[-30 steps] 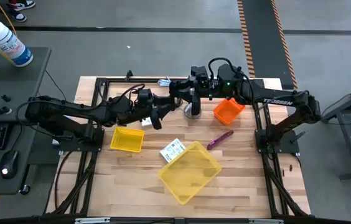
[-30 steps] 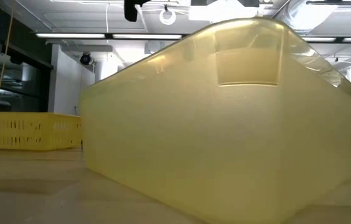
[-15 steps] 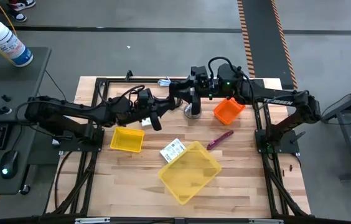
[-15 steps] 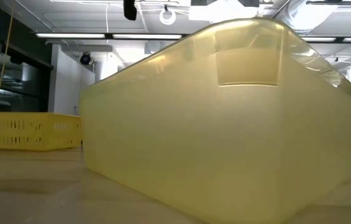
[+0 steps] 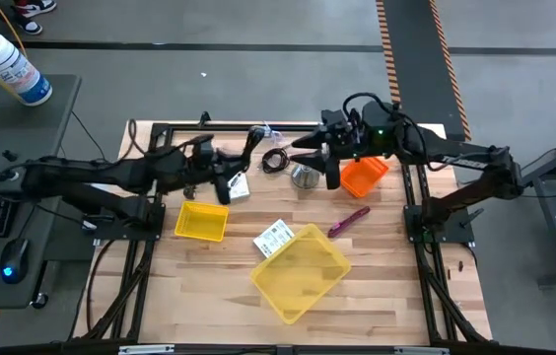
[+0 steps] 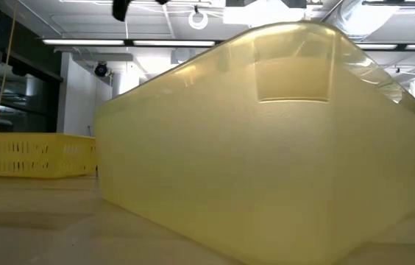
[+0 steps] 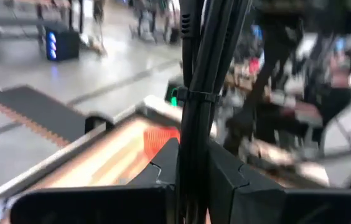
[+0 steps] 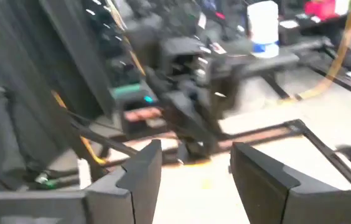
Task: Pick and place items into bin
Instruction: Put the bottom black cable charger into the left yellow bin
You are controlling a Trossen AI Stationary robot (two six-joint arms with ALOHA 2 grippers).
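Note:
In the high view my left gripper [image 5: 227, 180] is left of the table's middle, by a white card [image 5: 240, 187], and is shut on a bundled black cable [image 5: 276, 160]. My right gripper [image 5: 319, 165] hangs open beside the silver cone [image 5: 304, 177] and the orange bin [image 5: 362, 176]; its fingers stand apart in the right wrist view [image 8: 194, 168]. The purple tool [image 5: 349, 219] and the white label card [image 5: 273, 237] lie flat on the wood next to the large yellow bin [image 5: 301, 271]. No black clip shows. My left gripper [image 7: 194, 171] has a bundled stretch of black cable [image 7: 194, 106] pinched between its two fingers. The strands run up out of the hold. In the high view no strand arcs from the gripper to the coil. Which end it has, I cannot tell.
A small yellow basket [image 5: 201, 220] sits near the left gripper. The large yellow bin [image 6: 266, 147] fills the low view, with the basket [image 6: 31, 154] to its left. A black frame [image 5: 160, 133] borders the table. Bare wood lies at the near edge.
The two grippers have drawn apart: the left toward the table's left edge, the right toward the right edge. The coiled cable, earlier covered by the arms, now shows between them.

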